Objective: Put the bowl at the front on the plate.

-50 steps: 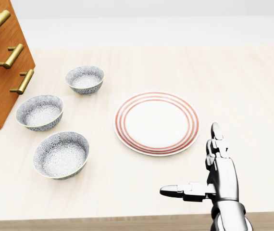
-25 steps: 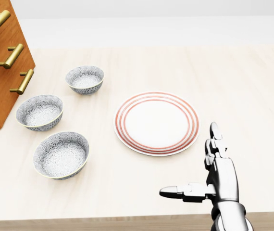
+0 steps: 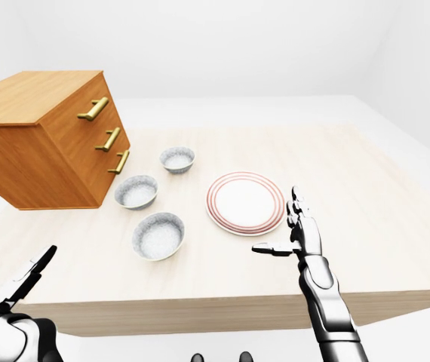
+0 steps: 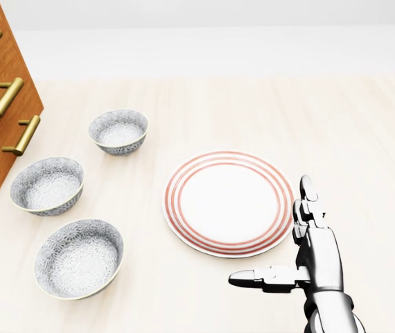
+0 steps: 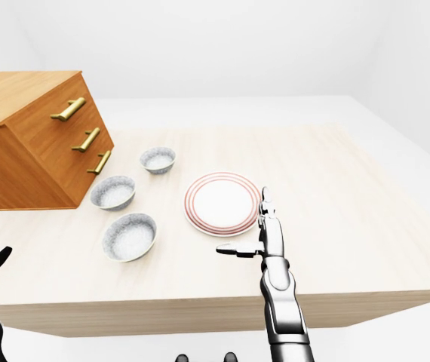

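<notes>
right hand [image 4: 301, 250] splayed open, empty, beside plate [image 4: 226, 202].

Table [image 3: 366, 196]: pale wood, spanning the view.
Drawer chest [image 3: 41, 143]: orange-brown, at the left on the table, with three brass handles [image 3: 110, 139] facing right.
Top bowl [image 3: 177, 159]: patterned grey, just right of the chest.
Middle bowl [image 3: 136, 191]: below and left of the top bowl.
Lowest bowl [image 3: 158, 235]: closest to the table's bottom edge, upright, left of the plate and apart from it.
Plate [image 3: 245, 203]: white with red rings, bare.
Right hand [image 3: 305, 237]: fingers spread, thumb pointing left, just below the plate's right rim, holding nothing.
Left hand [image 3: 19, 290]: bottom left corner, fingers stretched out, off the table.
</notes>
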